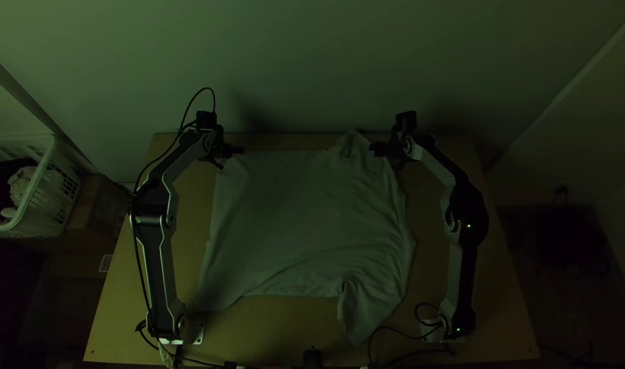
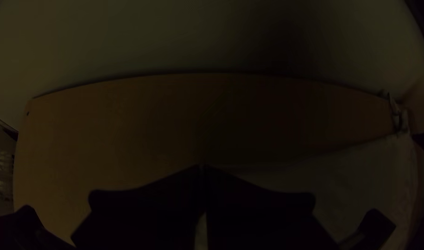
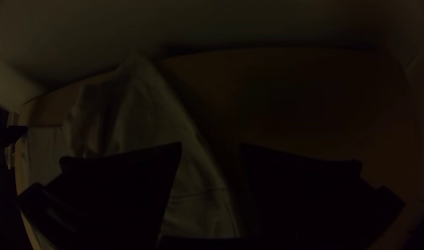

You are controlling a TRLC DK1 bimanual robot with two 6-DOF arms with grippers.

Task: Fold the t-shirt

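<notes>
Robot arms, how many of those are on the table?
2. The left arm stands along the left side of the t-shirt, and the right arm stands along its right side, both on the table.

T-shirt (image 1: 305, 219) | pale, plain | spread, right side rumpled | on wooden table (image 1: 114, 321)

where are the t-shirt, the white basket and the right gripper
T-shirt (image 1: 298, 212): top view, on the middle of its spread body.
White basket (image 1: 48, 179): top view, on its side wall facing the table.
Right gripper (image 3: 211, 143): right wrist view, midway between its open fingertips.
</notes>
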